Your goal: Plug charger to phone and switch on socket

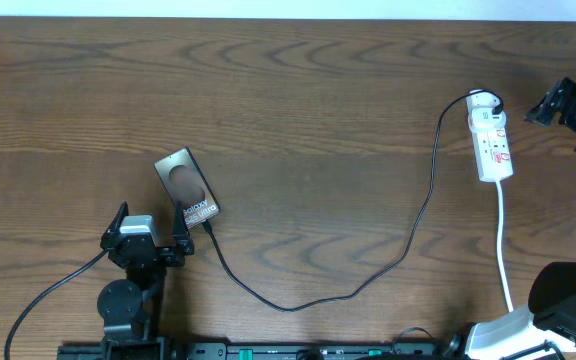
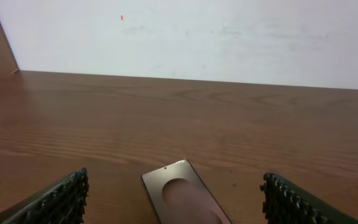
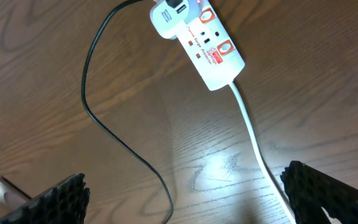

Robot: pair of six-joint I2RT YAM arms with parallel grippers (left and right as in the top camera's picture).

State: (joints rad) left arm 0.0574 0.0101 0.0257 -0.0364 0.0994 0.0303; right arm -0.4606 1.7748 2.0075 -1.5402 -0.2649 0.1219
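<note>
my left gripper (image 2: 174,180) stands spread wide, and the small flat dark brown-grey phone (image 1: 186,185) lies just beyond its ribbed fingers (image 2: 55,202). the phone is flat on the brown wooden table (image 1: 318,80). seen from overhead, its long axis slants from upper left to lower right, with the white lettering at the lower-right end. my left wrist view cuts off its near end. the long thin black charger cable (image 3: 84,87) meets that lettered end, but i cannot tell whether the tip is seated. the white elongated power strip (image 1: 491,140) lies well apart to the right. its long axis runs nearly up-down, rounded end uppermost, and its white cord (image 3: 248,121) trails from the lower end. my right gripper (image 3: 185,180) is also spread open, holding nothing, near the strip. the strip's red switches are too small to read.
</note>
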